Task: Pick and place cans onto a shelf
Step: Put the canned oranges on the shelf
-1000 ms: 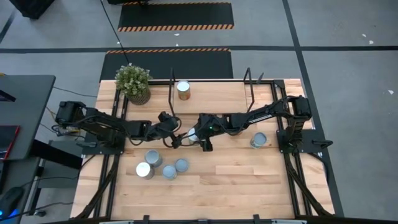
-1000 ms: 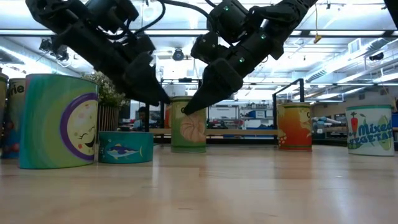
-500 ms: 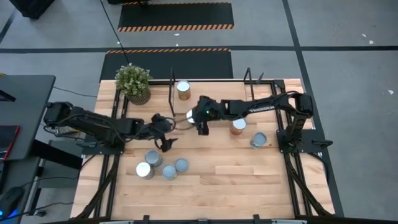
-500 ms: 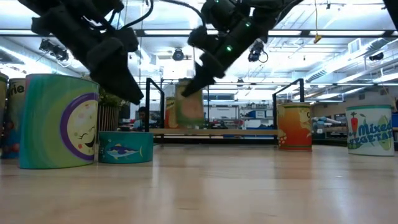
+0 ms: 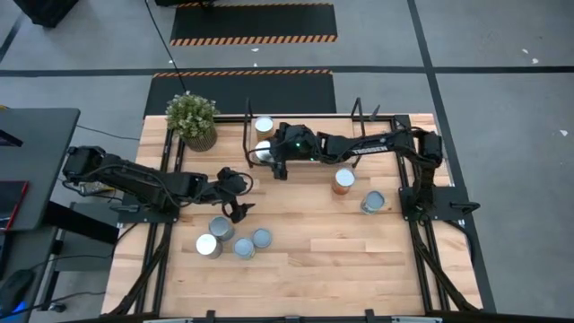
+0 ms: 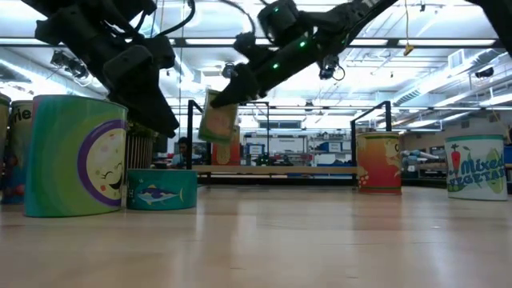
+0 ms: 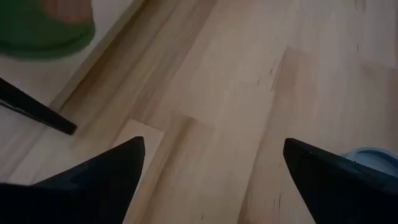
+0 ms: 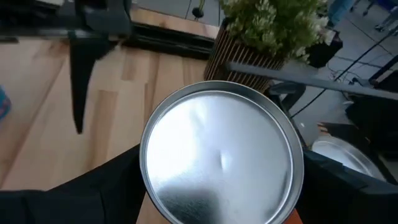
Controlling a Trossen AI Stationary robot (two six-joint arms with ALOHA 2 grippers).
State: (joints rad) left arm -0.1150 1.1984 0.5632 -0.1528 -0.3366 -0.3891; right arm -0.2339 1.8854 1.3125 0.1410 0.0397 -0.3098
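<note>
My right gripper is shut on a can with a silver top and a green and tan label. It holds the can in the air just in front of the shelf board, near the shelf's left black bracket. One can stands on the shelf. My left gripper is open and empty above the table, left of centre, and also shows in the low view. An orange can and a teal can stand at the right. Several cans stand at the near left. My right gripper pinches the can between its two fingers, on opposite sides of the wall just below the top rim. The fingers slant down from the table's right side. The can is lifted clear of the table and tilted.
A potted plant stands at the far left corner, beside the shelf. The shelf's right bracket stands at the far side. In the low view a large can with a moon face and a flat fish tin stand close to the camera.
My right gripper has lifted the can off the table's middle and carried it up and toward the far left, to the shelf; the can has tipped. My left gripper has drawn back from the can toward the table's left edge, then kept still.
</note>
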